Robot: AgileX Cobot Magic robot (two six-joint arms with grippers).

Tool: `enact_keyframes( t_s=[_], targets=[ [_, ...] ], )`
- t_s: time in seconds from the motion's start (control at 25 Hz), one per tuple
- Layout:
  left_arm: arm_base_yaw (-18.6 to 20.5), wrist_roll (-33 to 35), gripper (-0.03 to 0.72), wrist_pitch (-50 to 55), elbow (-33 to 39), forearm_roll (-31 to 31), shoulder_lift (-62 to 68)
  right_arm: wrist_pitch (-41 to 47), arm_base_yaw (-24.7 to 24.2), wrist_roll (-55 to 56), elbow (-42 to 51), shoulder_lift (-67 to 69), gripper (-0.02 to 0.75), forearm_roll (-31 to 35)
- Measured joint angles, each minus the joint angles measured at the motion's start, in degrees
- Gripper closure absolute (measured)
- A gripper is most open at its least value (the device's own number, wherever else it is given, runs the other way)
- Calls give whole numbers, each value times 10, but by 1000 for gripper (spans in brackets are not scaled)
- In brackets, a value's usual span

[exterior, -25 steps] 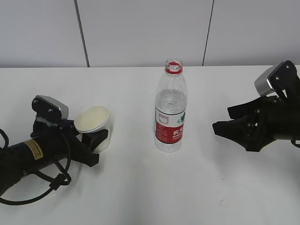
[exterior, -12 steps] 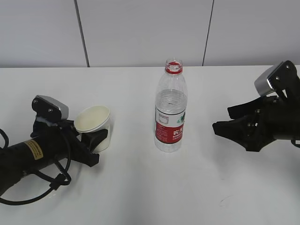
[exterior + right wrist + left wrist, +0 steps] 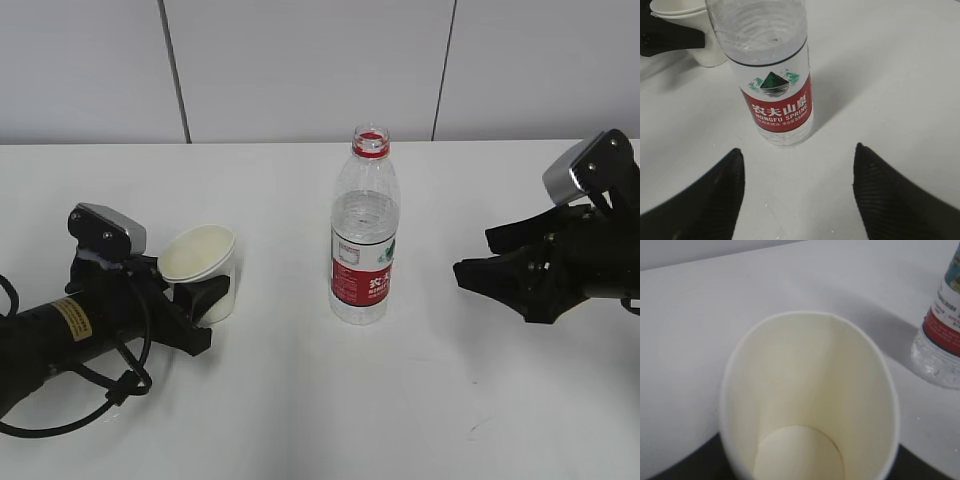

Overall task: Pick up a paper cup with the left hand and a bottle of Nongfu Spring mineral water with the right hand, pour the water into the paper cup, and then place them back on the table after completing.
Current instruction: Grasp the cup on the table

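**Cup gripped and tipped; bottle not yet taken**

Exterior view: compared with a second earlier, neither the paper cup [image 3: 200,270] nor anything else had visibly moved. The left gripper [image 3: 200,300] was clamped on the cup's lower wall, the cup resting on the table [image 3: 420,400]. The arm carried a yellow label, writing too small to read. The bottle [image 3: 364,240] stood upright and uncapped mid-table, well apart from the right hand [image 3: 475,272], whose jaws stood apart and empty.

Left wrist view: cup interior [image 3: 805,405] cream, empty. Bottle base [image 3: 940,340] at right edge, label text illegible.

Right wrist view: both fingertips [image 3: 715,185] spread apart, short of the bottle [image 3: 772,75], not touching. Red label read "NONGFU SPRING", with white Chinese characters and a green mountain logo above. Water [image 3: 757,30] visible above the label.
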Motion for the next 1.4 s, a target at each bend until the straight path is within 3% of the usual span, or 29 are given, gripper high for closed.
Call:
enact_keyframes(
  t_s=[1.4],
  targets=[
    [0,0,345,0,0,0,0,-18,0,0,-1,0,237,0]
  ],
)
